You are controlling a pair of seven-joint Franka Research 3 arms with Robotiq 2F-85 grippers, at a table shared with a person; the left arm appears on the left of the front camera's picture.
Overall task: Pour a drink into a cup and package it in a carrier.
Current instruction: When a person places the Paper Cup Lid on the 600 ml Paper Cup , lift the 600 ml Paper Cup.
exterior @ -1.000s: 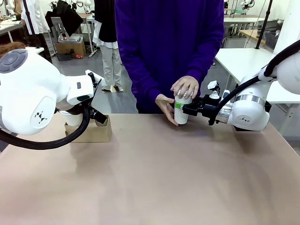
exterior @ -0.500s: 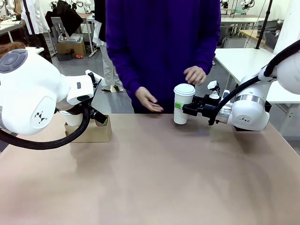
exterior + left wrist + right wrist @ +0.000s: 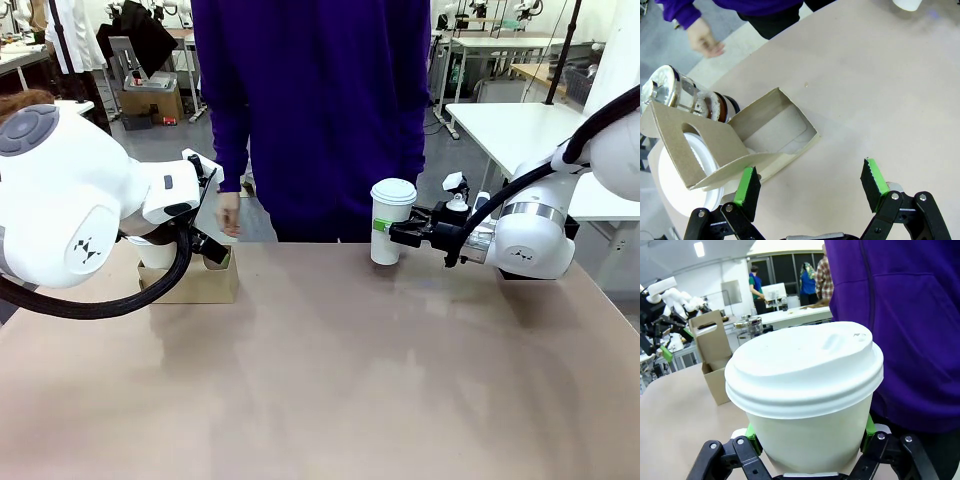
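Observation:
A white paper cup (image 3: 390, 235) with a white lid stands on the table's far side, in front of the person in purple. My right gripper (image 3: 388, 232) is shut on its side; in the right wrist view the green pads clamp the cup (image 3: 805, 405). The brown cardboard carrier (image 3: 767, 132) lies under my open left gripper (image 3: 810, 177), one compartment bare, a white lid (image 3: 675, 180) under its handle flap. Beside it stands the glass pot (image 3: 685, 97) with a little dark drink at its bottom. The carrier (image 3: 200, 283) sits at the far left.
The person's hand (image 3: 229, 214) hangs at the table's far edge, close to the carrier, and a hand (image 3: 705, 40) shows in the left wrist view. The wide tan table (image 3: 330, 380) is bare between carrier and cup.
The person's hands, pressed on the cup's lid a second ago, let go and dropped away; the person shifted left. Both arms and the cup have stayed still.

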